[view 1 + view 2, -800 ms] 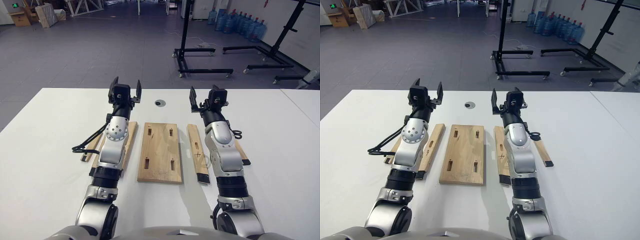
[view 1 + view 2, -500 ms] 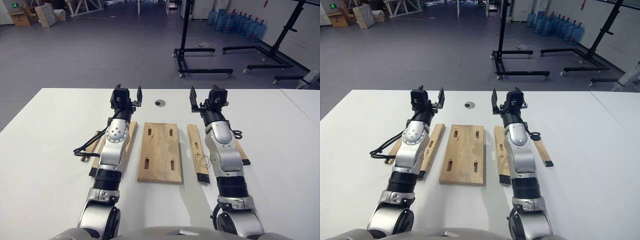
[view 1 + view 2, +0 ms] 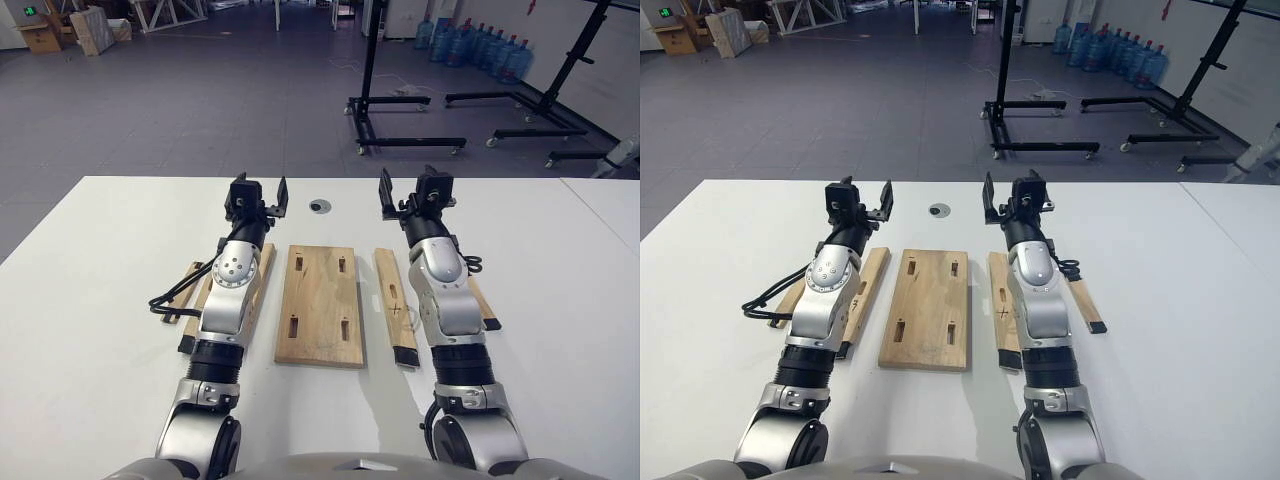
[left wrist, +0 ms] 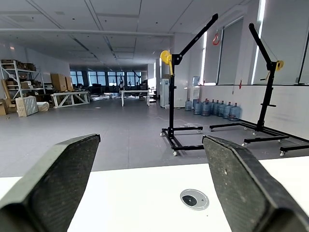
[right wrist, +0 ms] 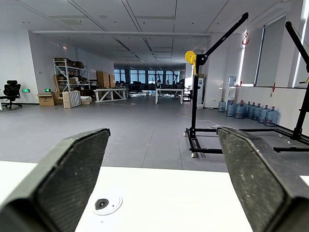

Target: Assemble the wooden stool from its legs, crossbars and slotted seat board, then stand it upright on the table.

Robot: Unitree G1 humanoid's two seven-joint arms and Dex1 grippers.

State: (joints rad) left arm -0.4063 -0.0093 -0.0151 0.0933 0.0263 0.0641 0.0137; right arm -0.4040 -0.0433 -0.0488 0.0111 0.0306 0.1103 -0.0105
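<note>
The slotted seat board (image 3: 320, 305) lies flat mid-table, a wooden leg (image 3: 262, 280) at its 9 o'clock, a second leg (image 3: 393, 305) at 3, laid out for picking. The left gripper (image 3: 260, 186) and right gripper (image 3: 409, 185) hover spread, empty, at 11 and 1.

This was a large, open industrial hall, part warehouse and part robotics lab, with a bare grey floor (image 3: 200, 110) and a panelled ceiling (image 5: 145, 14). Black wheeled stands (image 3: 412, 141), a cluster of water jugs (image 3: 500, 55), shelving (image 5: 67, 82) and cardboard boxes (image 3: 42, 38) stood around the white table (image 3: 90, 300).
</note>
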